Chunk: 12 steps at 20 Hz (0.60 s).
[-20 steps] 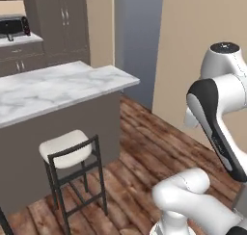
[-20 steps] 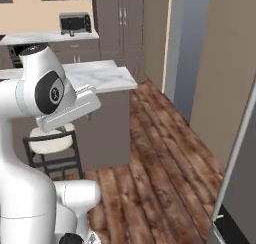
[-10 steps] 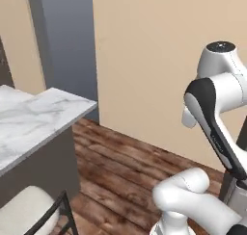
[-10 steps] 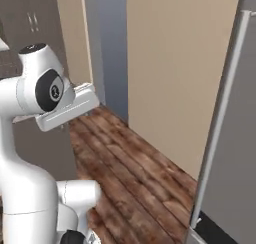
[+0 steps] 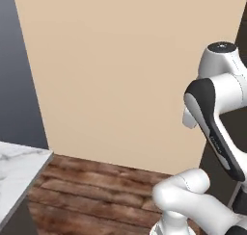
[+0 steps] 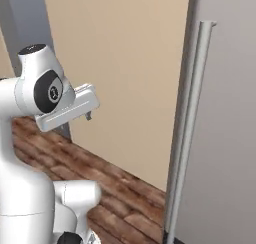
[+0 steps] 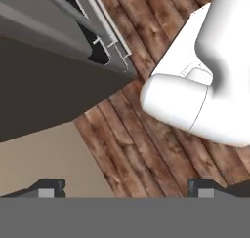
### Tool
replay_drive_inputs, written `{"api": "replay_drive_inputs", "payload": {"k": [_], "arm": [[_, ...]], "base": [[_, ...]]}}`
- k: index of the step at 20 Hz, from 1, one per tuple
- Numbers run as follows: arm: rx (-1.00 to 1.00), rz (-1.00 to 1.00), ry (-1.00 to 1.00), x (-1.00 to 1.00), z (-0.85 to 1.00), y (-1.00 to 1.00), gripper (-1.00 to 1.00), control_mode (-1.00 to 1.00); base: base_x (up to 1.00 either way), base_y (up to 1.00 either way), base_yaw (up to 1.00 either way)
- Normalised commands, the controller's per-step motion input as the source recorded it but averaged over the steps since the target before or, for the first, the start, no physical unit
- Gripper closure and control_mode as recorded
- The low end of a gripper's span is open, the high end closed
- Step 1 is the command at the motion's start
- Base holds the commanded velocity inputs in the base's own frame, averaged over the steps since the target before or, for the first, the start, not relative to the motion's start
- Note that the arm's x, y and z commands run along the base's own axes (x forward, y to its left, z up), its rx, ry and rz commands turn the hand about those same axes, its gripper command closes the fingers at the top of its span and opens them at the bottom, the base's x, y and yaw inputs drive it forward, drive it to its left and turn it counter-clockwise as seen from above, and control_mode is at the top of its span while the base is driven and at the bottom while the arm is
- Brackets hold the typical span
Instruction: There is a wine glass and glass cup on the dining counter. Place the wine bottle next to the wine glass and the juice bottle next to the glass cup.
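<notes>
Beige wall (image 5: 120,70) and plank floor (image 5: 96,190) faced you; marble table (image 5: 19,166) corner sat at far left, bottles and glasses unseen; your pincer (image 7: 124,186) was spread, empty, aimed floorward beside a tall grey door (image 6: 225,113); table lay leftward.

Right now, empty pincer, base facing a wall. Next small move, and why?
Probably keep turning the base toward the tall grey appliance door. The pincer is open and holds nothing, the dining counter sits at the left edge, and no bottle is in sight, so one has to be found first.
</notes>
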Motion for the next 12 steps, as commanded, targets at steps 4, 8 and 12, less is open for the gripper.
{"api": "replay_drive_inputs", "payload": {"k": [4,8,12], "arm": [[0.0,0.0,0.0,0.0,0.0,0.0,-1.0,1.0],[0.0,0.0,0.0,0.0,0.0,0.0,-1.0,1.0],[0.0,0.0,0.0,0.0,0.0,0.0,-1.0,1.0]], "base": [[1.0,0.0,-0.4],[1.0,0.12,-0.34],[1.0,0.34,-0.3]]}}
